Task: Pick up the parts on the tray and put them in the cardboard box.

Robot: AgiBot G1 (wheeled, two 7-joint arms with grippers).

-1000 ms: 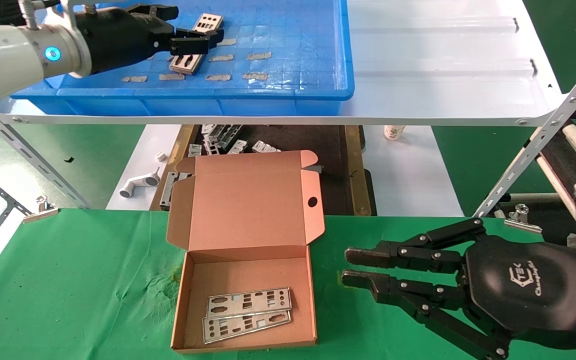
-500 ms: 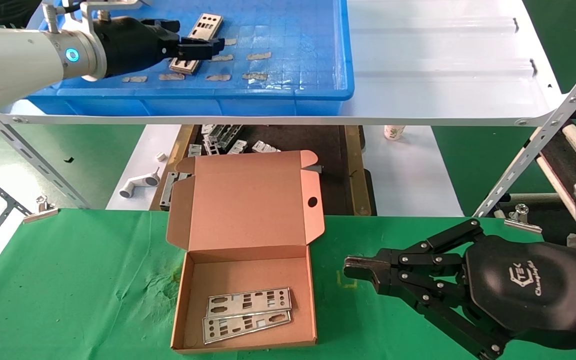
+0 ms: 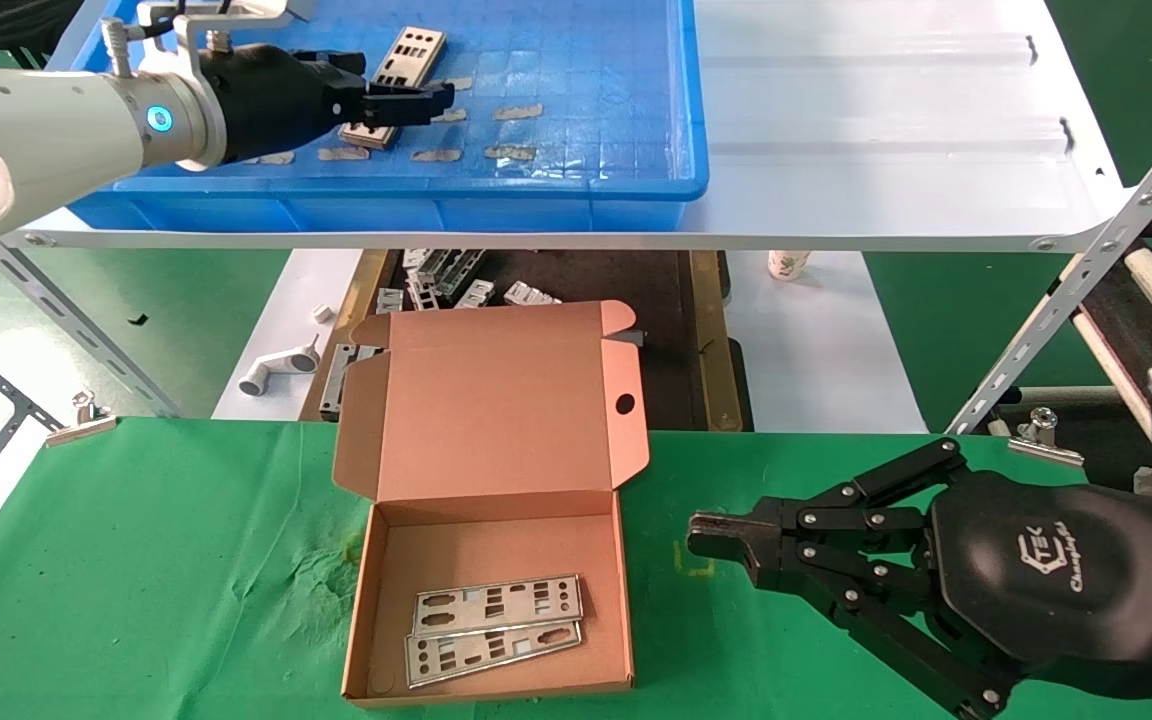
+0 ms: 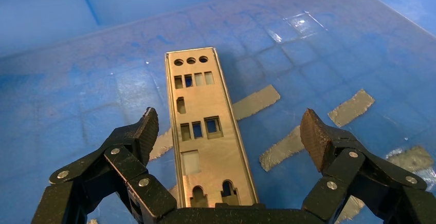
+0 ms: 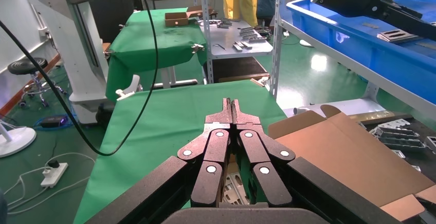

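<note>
At the upper left of the head view, the left gripper (image 3: 423, 98) reaches into the blue tray (image 3: 586, 150), its fingers (image 4: 144, 131) spread wide either side of a silver part (image 3: 391, 85) lying flat on the grid bottom among tan tape strips (image 3: 519, 111). Lower centre, the open cardboard box (image 3: 491, 520) sits on the green worktop (image 3: 136, 570) with two parts (image 3: 494, 630) inside. At the lower right, the right gripper (image 3: 711, 530) hovers with fingers pressed together, empty; its housing reads "TEK" above script too small to read.
</note>
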